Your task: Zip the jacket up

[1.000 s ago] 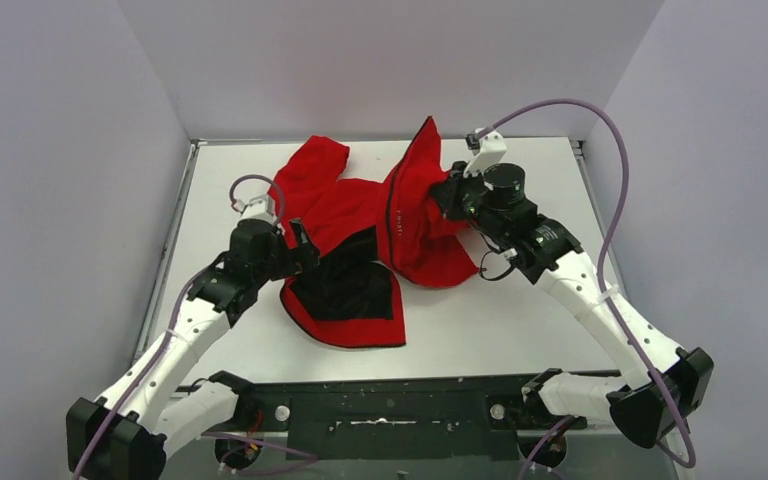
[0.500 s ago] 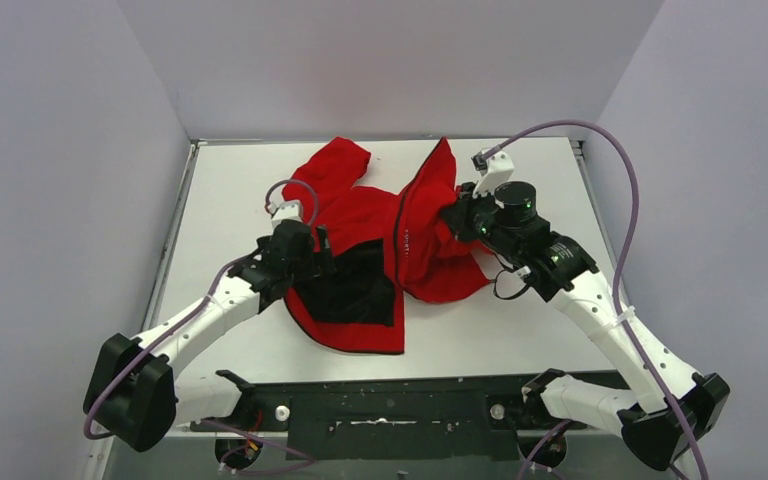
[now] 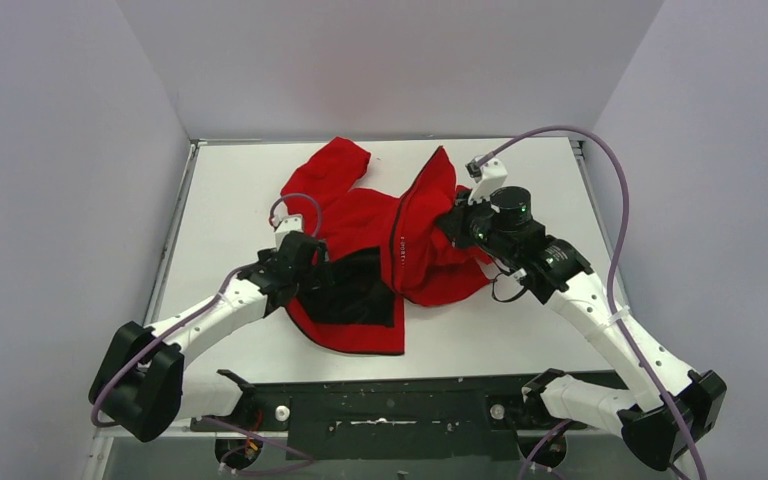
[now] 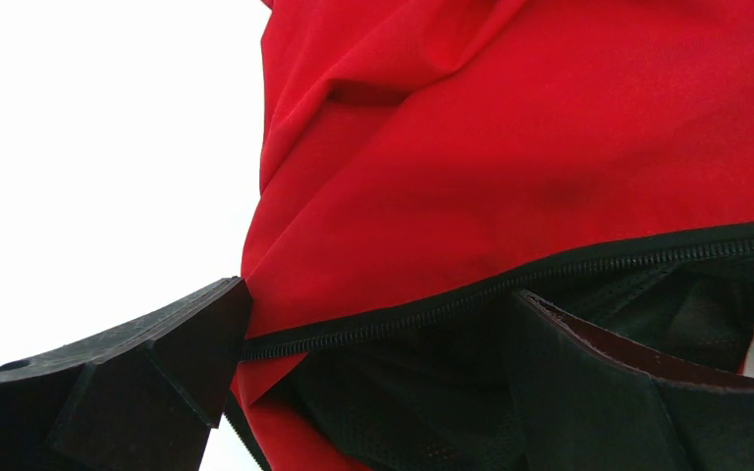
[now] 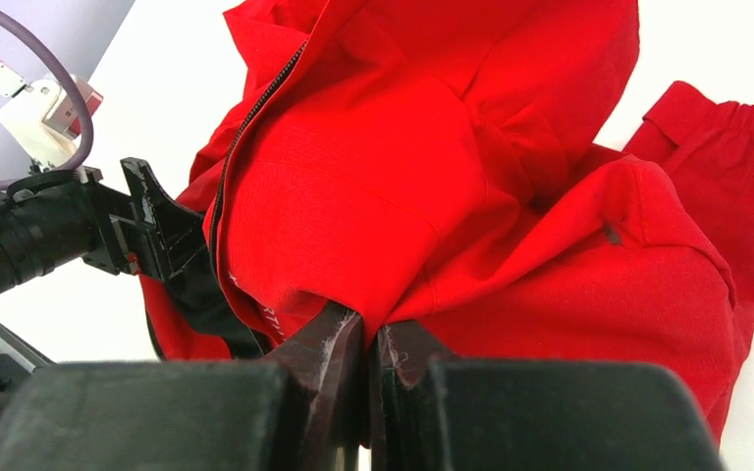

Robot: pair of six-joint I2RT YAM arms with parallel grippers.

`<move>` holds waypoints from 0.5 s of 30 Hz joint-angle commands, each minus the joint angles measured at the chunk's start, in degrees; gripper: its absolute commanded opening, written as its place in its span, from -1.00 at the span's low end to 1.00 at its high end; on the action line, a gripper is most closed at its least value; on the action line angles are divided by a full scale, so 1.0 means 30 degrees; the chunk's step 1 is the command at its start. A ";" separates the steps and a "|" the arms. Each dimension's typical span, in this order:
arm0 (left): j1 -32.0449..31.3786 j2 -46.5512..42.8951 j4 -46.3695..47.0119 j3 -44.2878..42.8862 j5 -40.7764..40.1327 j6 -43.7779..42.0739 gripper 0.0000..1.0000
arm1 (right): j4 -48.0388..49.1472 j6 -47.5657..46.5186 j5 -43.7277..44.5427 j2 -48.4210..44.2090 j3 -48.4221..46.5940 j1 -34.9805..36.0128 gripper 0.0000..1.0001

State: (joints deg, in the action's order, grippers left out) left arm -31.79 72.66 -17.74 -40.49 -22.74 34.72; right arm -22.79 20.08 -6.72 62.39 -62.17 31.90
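Note:
The red jacket (image 3: 358, 215) lies crumpled in the middle of the white table, front open, its dark lining (image 3: 355, 290) turned up. My left gripper (image 3: 322, 270) is open at the lining's left edge. In the left wrist view its fingers (image 4: 162, 353) straddle the dark zipper edge (image 4: 511, 283), red cloth (image 4: 511, 147) above and mesh lining below. My right gripper (image 3: 450, 222) is shut on a fold of the jacket's right panel and holds it raised. The right wrist view shows red fabric (image 5: 432, 147) pinched between the fingertips (image 5: 339, 343), with the other zipper edge (image 5: 245, 123) running up the left.
The white table (image 3: 230, 190) is walled on three sides by grey panels, with a metal rail (image 3: 175, 235) along its left edge. A black base bar (image 3: 390, 405) carries both arms at the near edge. One red sleeve (image 3: 340, 165) reaches toward the back wall.
My left arm has moved down, bringing its open gripper onto the lining's zipper edge. The right gripper has lowered the raised panel slightly, still shut on it.

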 commanded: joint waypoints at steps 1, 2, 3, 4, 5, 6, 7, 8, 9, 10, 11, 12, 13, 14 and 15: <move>-0.0067 0.0025 0.0496 0.0584 0.0229 0.0569 0.95 | 0.1889 0.0082 -0.0489 -0.0394 0.0204 -0.0088 -1.00; -0.0067 0.0061 0.0508 0.0743 0.0140 0.0631 0.95 | 0.1916 0.0131 -0.0532 -0.0379 0.0215 -0.0087 -1.00; -0.0067 0.0087 0.0513 0.0846 0.0073 0.0690 0.95 | 0.1931 0.0134 -0.0582 -0.0352 0.0216 -0.0065 -1.00; -0.0067 0.0094 0.0546 0.0914 0.0032 0.0752 0.95 | 0.1940 0.0138 -0.0614 -0.0326 0.0198 -0.0065 -1.00; -0.0067 0.0143 0.0686 0.1067 0.0045 0.0785 0.95 | 0.2003 0.0157 -0.0654 -0.0319 0.0232 -0.0062 -1.00; -0.0067 0.0189 0.0908 0.1198 0.0091 0.0789 0.95 | 0.2073 0.0207 -0.0685 -0.0318 0.0258 -0.0058 -1.00; -0.0067 0.0261 0.1083 0.1332 0.0210 0.0790 0.89 | 0.2104 0.0253 -0.0729 -0.0269 0.0287 -0.0054 -1.00; -0.0040 0.0332 0.1273 0.1451 0.0335 0.0783 0.78 | 0.2141 0.0307 -0.0771 -0.0235 0.0295 -0.0057 -1.00; -0.0042 0.0440 0.1443 0.1536 0.0526 0.0738 0.63 | 0.2164 0.0361 -0.0776 -0.0205 0.0336 -0.0057 -1.00; -0.0038 0.0606 0.1615 0.1590 0.0689 0.0707 0.46 | 0.2233 0.0397 -0.0777 -0.0180 0.0381 -0.0057 -1.00; -0.0038 0.0712 0.1746 0.1564 0.0856 0.0670 0.26 | 0.2285 0.0453 -0.0755 -0.0158 0.0413 -0.0057 -1.00; -0.0038 0.0799 0.1777 0.1444 0.0943 0.0614 0.02 | 0.2270 0.0474 -0.0727 -0.0145 0.0395 -0.0057 -1.00; -0.0038 0.0853 0.1733 0.1256 0.1005 0.0578 -0.26 | 0.2264 0.0466 -0.0720 -0.0117 0.0363 -0.0057 -1.00; -0.0038 0.0882 0.1603 0.1035 0.1086 0.0530 -0.57 | 0.2263 0.0483 -0.0693 -0.0084 0.0293 -0.0057 -1.00; -0.0038 0.0849 0.1408 0.0707 0.1129 0.0541 -0.90 | 0.2249 0.0471 -0.0657 -0.0062 0.0149 -0.0057 -1.00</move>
State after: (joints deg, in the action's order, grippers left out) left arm -31.79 75.26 -15.51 -35.97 -20.78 36.03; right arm -21.28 20.84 -8.40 62.59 -60.82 31.90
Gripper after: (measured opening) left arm 0.228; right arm 0.026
